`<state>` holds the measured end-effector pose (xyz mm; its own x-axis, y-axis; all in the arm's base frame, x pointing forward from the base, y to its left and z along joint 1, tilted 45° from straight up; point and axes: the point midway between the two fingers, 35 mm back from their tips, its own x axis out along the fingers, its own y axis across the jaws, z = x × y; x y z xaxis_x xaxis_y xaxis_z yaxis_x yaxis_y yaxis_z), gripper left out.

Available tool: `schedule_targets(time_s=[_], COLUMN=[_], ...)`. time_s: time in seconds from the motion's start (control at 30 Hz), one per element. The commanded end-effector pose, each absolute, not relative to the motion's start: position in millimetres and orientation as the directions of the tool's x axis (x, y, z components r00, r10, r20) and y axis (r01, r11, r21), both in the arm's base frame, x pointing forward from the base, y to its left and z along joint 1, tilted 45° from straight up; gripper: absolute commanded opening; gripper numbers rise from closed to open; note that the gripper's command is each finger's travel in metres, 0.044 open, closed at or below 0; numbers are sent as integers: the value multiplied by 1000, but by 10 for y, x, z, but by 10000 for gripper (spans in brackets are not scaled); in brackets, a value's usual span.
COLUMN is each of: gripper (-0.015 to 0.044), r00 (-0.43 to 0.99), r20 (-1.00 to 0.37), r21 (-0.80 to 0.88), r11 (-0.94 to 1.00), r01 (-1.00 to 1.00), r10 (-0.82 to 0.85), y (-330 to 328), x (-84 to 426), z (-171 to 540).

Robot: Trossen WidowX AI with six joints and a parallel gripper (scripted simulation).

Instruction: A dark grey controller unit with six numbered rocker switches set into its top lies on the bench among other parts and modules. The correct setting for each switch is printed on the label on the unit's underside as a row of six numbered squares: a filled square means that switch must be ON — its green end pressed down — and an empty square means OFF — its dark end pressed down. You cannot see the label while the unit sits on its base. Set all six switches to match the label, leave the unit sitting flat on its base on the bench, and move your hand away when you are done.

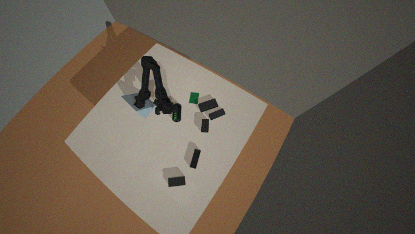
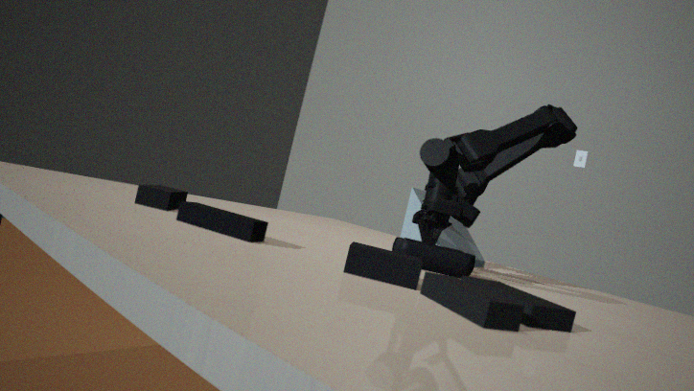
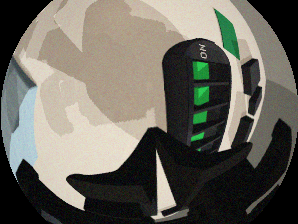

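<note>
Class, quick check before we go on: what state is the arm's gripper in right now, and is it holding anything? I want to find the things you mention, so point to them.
Gripper [image 1: 175, 108] [image 2: 428, 242] [image 3: 153, 131]: closed, fingers together, holding nothing.

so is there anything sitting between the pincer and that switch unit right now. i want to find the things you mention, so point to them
Nothing visible stands between them: the shut pincer [image 1: 171, 112] [image 2: 428, 242] [image 3: 153, 131] is right at the switch unit [image 1: 179, 112] [image 2: 436, 258] [image 3: 175, 100]. The nearby dark blocks [image 1: 204, 125] [image 2: 382, 264] [image 3: 243, 131] lie off to one side.

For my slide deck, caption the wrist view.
Closed gripper over the controller unit, its "ON" marking and green switch ends showing.
</note>
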<state>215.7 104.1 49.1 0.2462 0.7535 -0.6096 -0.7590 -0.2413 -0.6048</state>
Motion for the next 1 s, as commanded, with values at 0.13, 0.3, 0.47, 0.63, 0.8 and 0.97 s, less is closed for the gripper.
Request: schedule_targets(time_s=[0.13,0.3,0.47,0.63,0.8,0.97], gripper=[0,0,0,0,0,0], r00=[262,252,184,122,106,106], r20=[-593,-600,-648,-696,-708,-708], r21=[-626,-618,-559,-501,-485,-485], r11=[-231,-239,-299,-357,-372,-372], r01=[-745,-749,-773,-789,-792,-792], r10=[761,759,739,708,698,698], y=[772,781,895,1102,1177,1173], x=[2048,2096,2453,2802,2895,2900], z=[715,747,973,1187,1244,1250])
